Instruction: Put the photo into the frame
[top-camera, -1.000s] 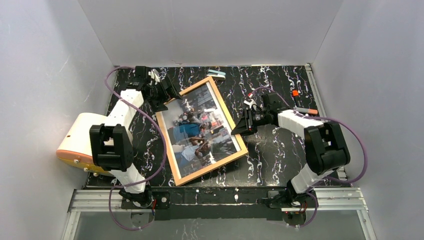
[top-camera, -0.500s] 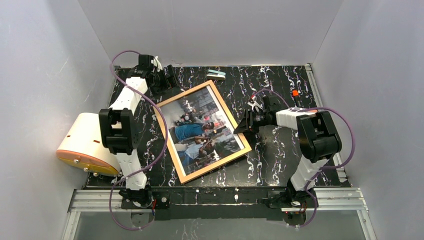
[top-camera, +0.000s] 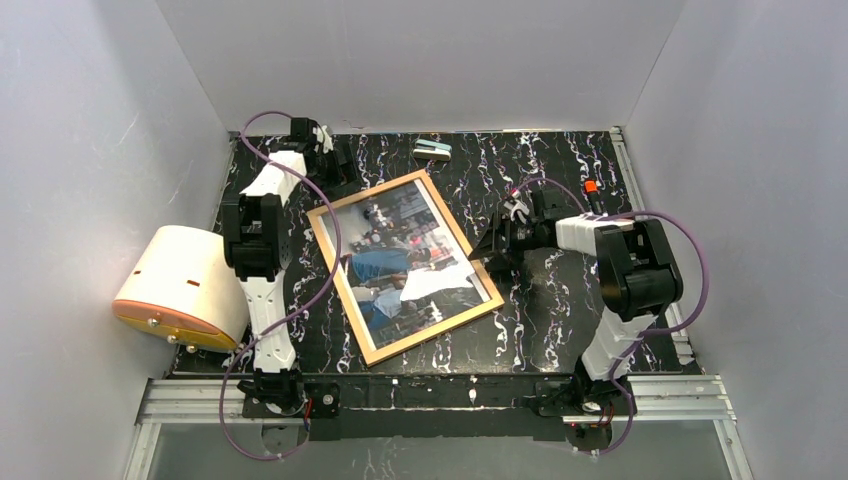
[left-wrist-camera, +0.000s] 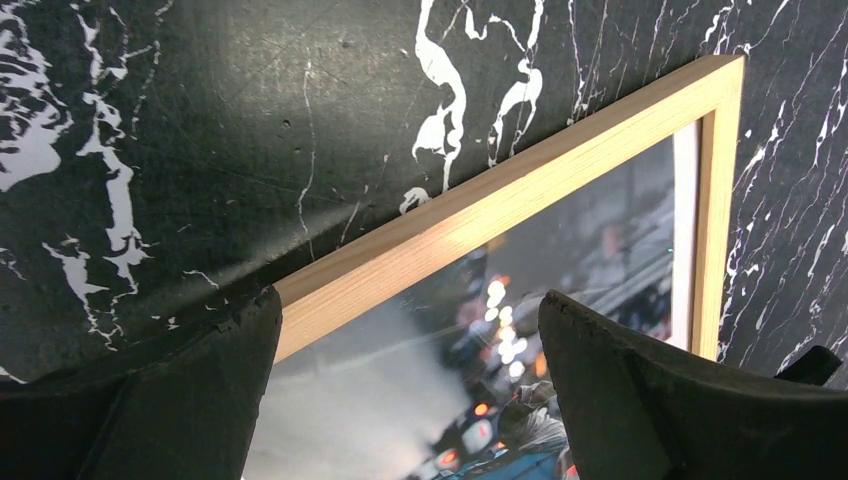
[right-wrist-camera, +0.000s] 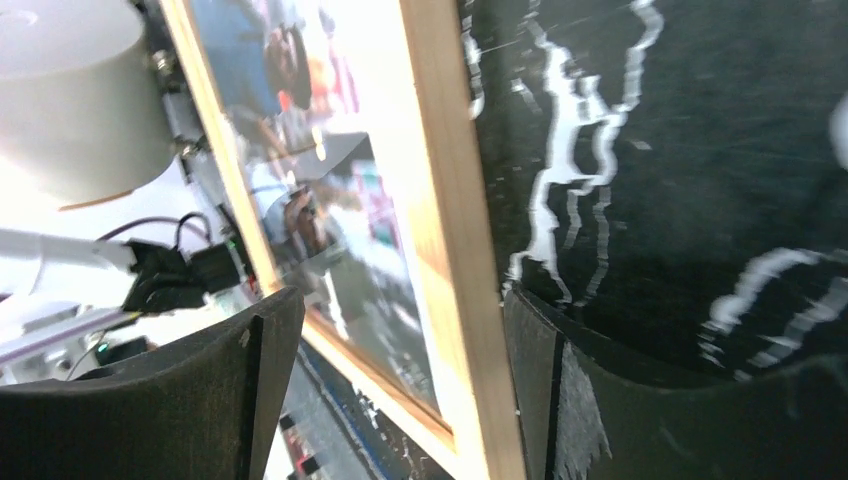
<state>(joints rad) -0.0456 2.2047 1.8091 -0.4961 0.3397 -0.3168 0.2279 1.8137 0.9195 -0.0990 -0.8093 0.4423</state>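
The frame (top-camera: 432, 332), thin light wood, lies tilted in the middle of the table with the photo (top-camera: 405, 265) of people on a street inside its border. My left gripper (top-camera: 341, 166) stands open just beyond the frame's far left corner, touching nothing. The left wrist view has the wooden rail (left-wrist-camera: 480, 225) and the print (left-wrist-camera: 470, 340) between the spread fingers of that gripper (left-wrist-camera: 410, 385). My right gripper (top-camera: 489, 250) is open at the frame's right edge. In the right wrist view its fingers straddle the rail (right-wrist-camera: 445, 200), beside the photo (right-wrist-camera: 330, 200).
A white and orange domed object (top-camera: 180, 285) sits off the table's left side. A small teal and white item (top-camera: 432, 150) lies at the back edge. An orange-capped marker (top-camera: 592, 188) lies at the right, behind my right arm.
My right gripper has opened and let go of the frame's right edge, and the frame has settled flat. My left arm has come down near the frame's far left corner.
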